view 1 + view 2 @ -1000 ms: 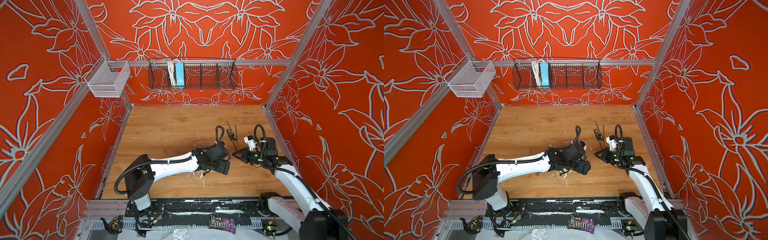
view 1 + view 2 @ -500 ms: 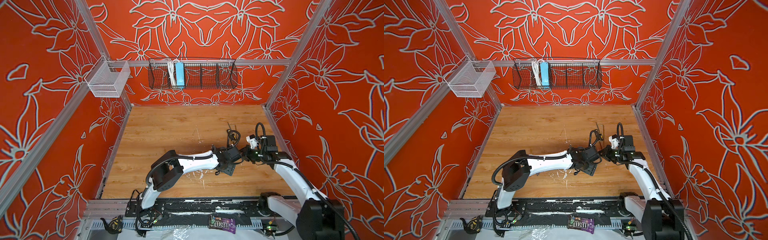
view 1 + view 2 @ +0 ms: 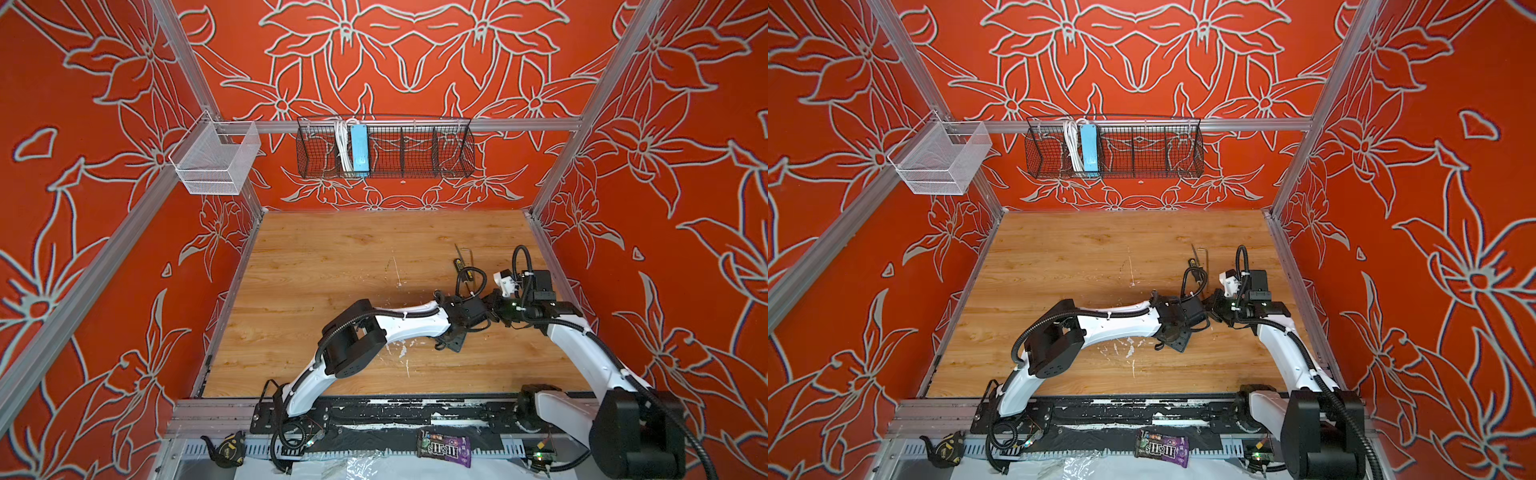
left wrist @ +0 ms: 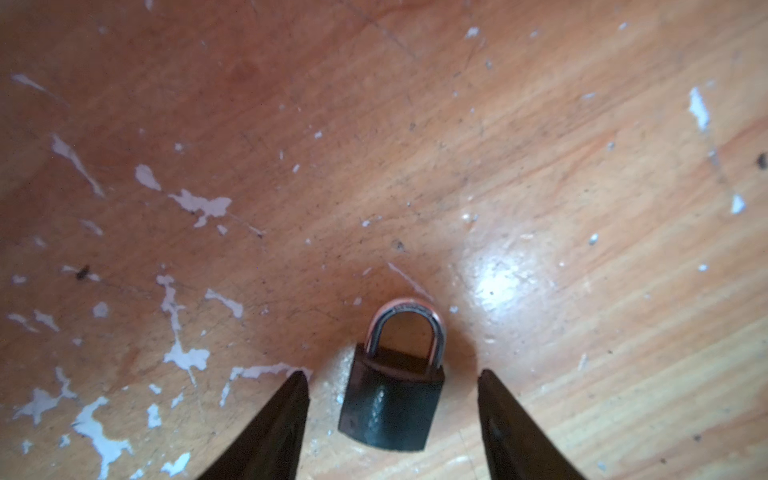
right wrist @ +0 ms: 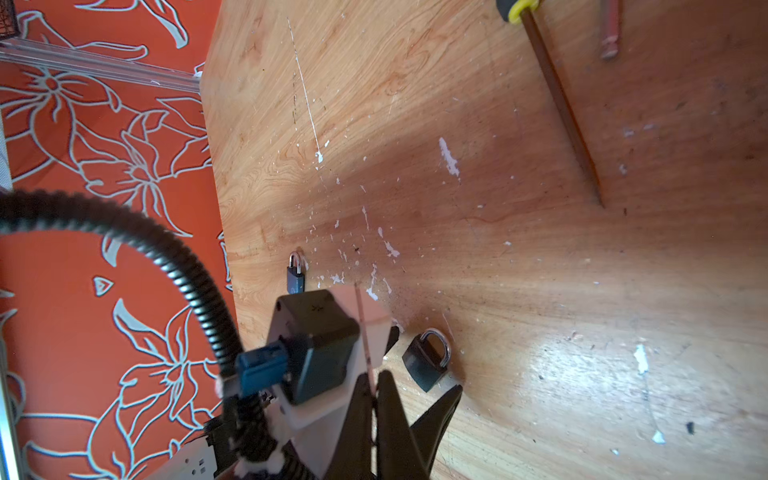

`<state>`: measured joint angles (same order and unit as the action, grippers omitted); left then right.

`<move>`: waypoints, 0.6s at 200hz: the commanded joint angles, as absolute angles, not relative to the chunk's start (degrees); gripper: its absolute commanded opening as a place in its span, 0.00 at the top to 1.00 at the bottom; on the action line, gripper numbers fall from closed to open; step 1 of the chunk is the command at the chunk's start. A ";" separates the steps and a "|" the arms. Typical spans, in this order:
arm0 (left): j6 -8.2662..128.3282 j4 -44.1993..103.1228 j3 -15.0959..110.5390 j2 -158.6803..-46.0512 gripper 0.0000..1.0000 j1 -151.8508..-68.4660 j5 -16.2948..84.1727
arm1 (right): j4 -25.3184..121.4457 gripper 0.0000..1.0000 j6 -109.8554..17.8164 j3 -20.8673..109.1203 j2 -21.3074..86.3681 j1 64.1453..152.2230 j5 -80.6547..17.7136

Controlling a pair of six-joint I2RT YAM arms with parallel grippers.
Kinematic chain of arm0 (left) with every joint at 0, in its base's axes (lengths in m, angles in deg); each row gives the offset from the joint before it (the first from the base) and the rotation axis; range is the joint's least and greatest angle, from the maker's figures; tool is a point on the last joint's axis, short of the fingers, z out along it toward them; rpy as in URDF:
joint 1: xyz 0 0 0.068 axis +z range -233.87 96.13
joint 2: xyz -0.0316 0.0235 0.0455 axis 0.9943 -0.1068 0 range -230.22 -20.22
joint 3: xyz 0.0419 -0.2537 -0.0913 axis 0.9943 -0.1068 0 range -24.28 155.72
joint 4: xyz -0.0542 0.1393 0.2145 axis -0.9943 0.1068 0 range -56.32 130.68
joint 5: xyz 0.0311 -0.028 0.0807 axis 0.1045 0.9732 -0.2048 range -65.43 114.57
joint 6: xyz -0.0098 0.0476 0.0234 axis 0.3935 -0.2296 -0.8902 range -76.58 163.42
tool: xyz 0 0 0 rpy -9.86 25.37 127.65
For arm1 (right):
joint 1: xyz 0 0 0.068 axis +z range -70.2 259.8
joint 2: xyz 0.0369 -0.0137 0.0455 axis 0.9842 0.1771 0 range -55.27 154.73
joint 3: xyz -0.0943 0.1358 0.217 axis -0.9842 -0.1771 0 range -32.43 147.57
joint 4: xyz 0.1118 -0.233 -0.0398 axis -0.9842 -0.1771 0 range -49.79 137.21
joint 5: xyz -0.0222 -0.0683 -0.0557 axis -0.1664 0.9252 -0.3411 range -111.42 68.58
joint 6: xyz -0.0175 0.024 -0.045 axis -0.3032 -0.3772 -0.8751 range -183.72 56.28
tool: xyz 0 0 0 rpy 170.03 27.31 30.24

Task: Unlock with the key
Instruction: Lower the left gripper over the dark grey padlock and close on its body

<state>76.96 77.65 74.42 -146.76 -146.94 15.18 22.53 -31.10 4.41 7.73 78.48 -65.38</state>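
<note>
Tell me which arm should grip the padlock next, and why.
Left. The left gripper is open and straddles the padlock on the table, gaps on both sides. The right gripper is shut beside it.

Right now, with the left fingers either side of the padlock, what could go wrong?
1. The padlock lies flat and slightly skewed between the open left fingers; closing could spin or slide it instead of gripping.
2. The right fingers, shut on the thin key, sit right beside the left wrist camera; the arms could collide.
</note>
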 commanded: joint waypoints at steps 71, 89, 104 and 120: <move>86.13 82.52 74.08 -148.51 0.52 -145.19 13.03 | 21.64 1.00 -33.59 4.93 7.40 78.20 -67.63; 89.13 82.43 71.86 -147.42 0.55 -144.22 14.03 | 21.45 1.00 -33.98 5.01 7.72 78.19 -68.09; 91.73 82.20 69.75 -146.27 0.57 -143.49 14.99 | 21.61 1.00 -34.03 5.04 8.02 78.25 -68.39; 93.99 82.52 68.40 -145.47 0.57 -143.03 15.54 | 22.03 1.00 -33.76 4.93 8.41 78.31 -69.04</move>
